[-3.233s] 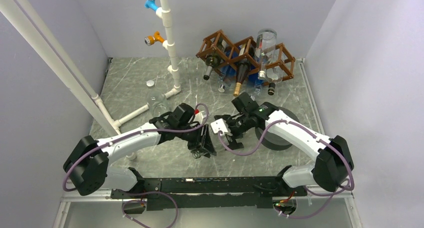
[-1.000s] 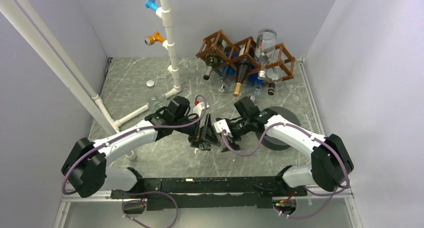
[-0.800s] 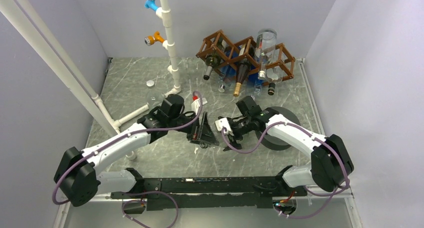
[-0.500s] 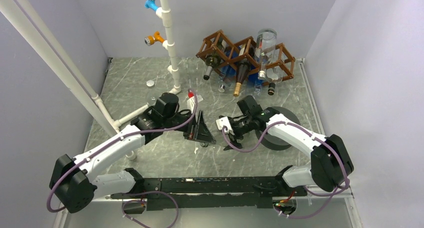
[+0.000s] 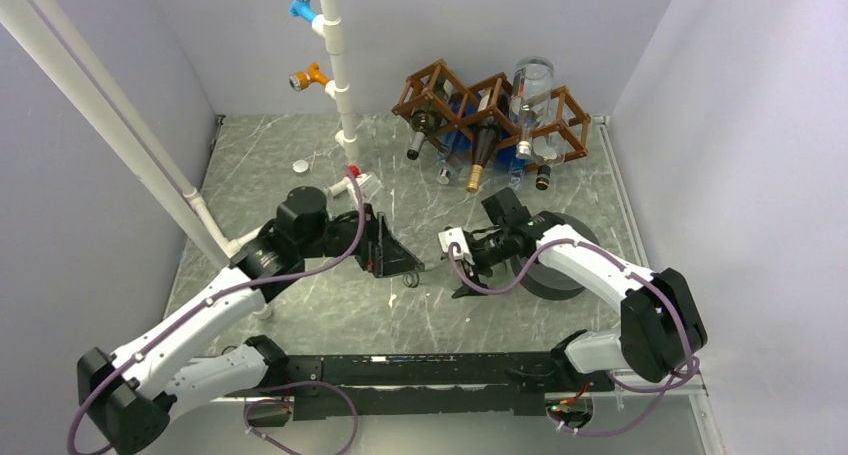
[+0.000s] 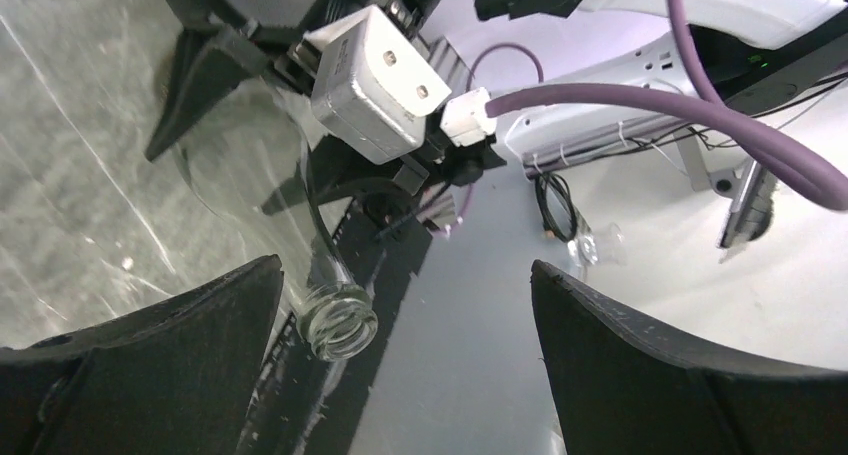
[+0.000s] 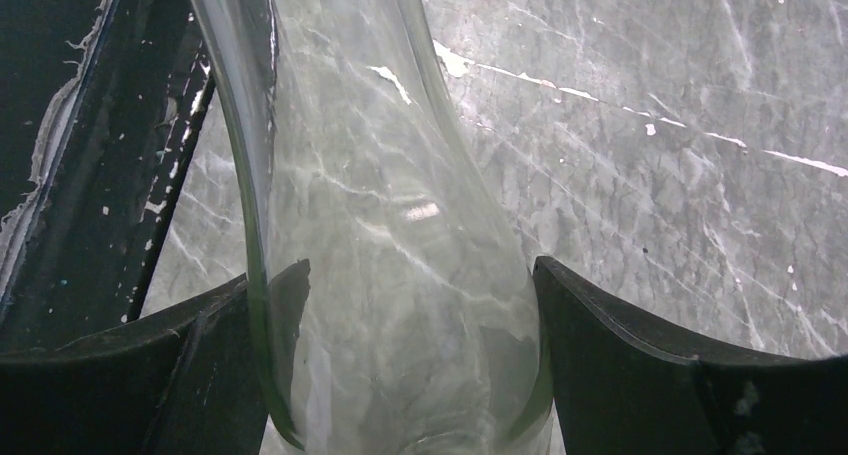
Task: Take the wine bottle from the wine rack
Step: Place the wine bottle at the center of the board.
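Note:
A clear glass wine bottle (image 7: 390,225) sits between my right gripper's (image 7: 418,267) fingers, which are shut on its wide shoulder just above the marbled table. The bottle's neck points toward my left gripper (image 6: 405,267), and its open mouth (image 6: 338,323) lies close beside one left finger without touching it. My left gripper (image 5: 400,255) is wide open and holds nothing. In the top view my right gripper (image 5: 462,265) faces it at mid-table. The brown wooden wine rack (image 5: 440,80) stands at the back right with several bottles in it, well away from both grippers.
A white pipe stand (image 5: 335,65) with blue and orange fittings rises at the back centre. A slanted white pipe (image 5: 120,135) runs down the left side. A dark round disc (image 5: 555,275) lies under my right arm. A small white cap (image 5: 300,165) lies at the back left.
My left arm has moved up, away from the bottle's neck, with its jaws now wide open. My right gripper keeps hold of the bottle and has barely shifted.

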`<state>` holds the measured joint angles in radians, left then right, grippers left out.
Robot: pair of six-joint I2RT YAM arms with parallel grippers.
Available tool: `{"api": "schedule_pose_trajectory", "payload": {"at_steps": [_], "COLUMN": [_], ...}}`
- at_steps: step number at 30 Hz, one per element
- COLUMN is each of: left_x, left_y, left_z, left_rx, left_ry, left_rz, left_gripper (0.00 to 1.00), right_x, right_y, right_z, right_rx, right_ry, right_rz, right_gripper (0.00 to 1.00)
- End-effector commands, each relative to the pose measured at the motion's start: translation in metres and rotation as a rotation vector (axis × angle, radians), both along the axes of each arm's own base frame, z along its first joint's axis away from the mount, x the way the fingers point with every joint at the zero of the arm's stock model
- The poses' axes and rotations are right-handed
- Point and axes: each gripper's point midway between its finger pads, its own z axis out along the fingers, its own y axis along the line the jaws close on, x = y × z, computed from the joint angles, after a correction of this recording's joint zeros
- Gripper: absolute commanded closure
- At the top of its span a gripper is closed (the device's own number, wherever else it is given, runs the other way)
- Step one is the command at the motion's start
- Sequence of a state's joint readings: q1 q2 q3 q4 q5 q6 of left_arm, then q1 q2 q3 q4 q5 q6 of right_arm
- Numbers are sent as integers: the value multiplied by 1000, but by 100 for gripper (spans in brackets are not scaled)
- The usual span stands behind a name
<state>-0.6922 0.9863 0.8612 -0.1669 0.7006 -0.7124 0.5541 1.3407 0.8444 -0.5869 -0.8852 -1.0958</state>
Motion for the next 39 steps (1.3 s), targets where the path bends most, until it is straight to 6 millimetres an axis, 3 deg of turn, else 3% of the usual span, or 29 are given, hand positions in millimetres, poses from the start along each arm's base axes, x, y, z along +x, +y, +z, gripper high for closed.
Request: {"api": "schedule_pose_trajectory", "payload": {"at_steps": [1, 8, 22, 28, 37, 38, 39], "left_x": [18, 30, 34, 30, 40, 42, 41], "left_y": [10, 27, 53, 60, 70, 70, 68], "left_z": [32, 51, 56, 49, 27, 25, 23], "left_rx": [-90, -141, -211, -241, -268, -267, -268], "left_ry": [-228, -390, -592, -714, -716, -716, -723], "left_rz": [116, 249, 384, 395, 493, 503, 488], "left_gripper": [0, 1, 1, 1, 1, 1, 1], "right_x": [-2, 3, 13, 19, 26, 24, 27], "right_y": [9, 5, -4, -8, -15, -16, -16], "right_z": [24, 30, 39, 44, 49, 60, 51], "right_rx": [107, 131, 183, 208, 239, 258, 247], "right_ry": [13, 32, 80, 101, 134, 99, 134], "right_rz": [32, 8, -41, -67, -105, -101, -109], "right_gripper": [88, 88, 88, 88, 89, 89, 89]}}
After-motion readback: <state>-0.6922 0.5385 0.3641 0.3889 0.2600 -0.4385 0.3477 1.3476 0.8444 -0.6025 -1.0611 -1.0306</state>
